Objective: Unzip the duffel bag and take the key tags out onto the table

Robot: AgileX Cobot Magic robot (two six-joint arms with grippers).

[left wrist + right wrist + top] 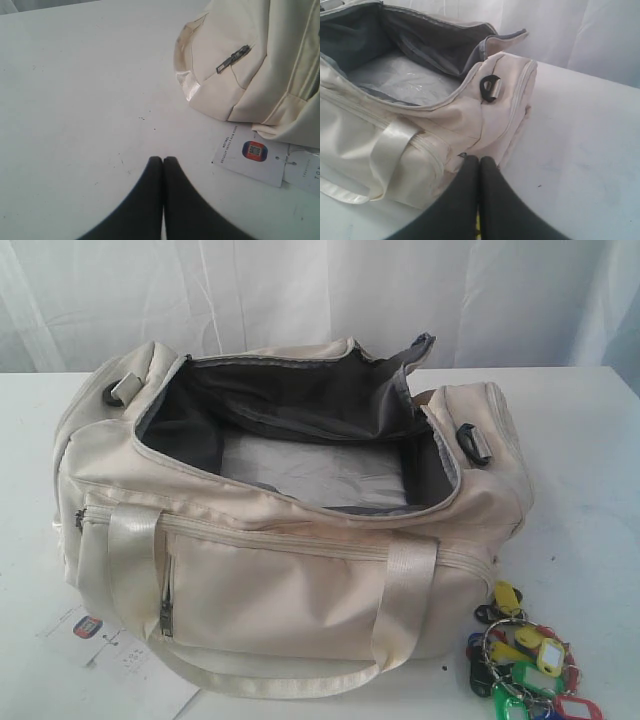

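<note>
The cream duffel bag (300,580) lies on the white table (580,460) with its top zipper undone, and the dark lining and pale floor show inside. The key tags (525,660), a bunch in yellow, green, red and blue on metal rings, lie on the table by the bag's front right corner. Neither gripper shows in the exterior view. My left gripper (163,160) is shut and empty over bare table (75,100), beside the bag's end (235,75). My right gripper (480,159) is shut, its tips at the bag's other end (395,140). A yellow sliver shows low between its fingers.
A white paper hang-tag (100,635) with a small orange-blue logo (254,150) lies on the table at the bag's front left corner. White curtains hang behind the table. The bag's webbing handle (260,680) droops over the front edge.
</note>
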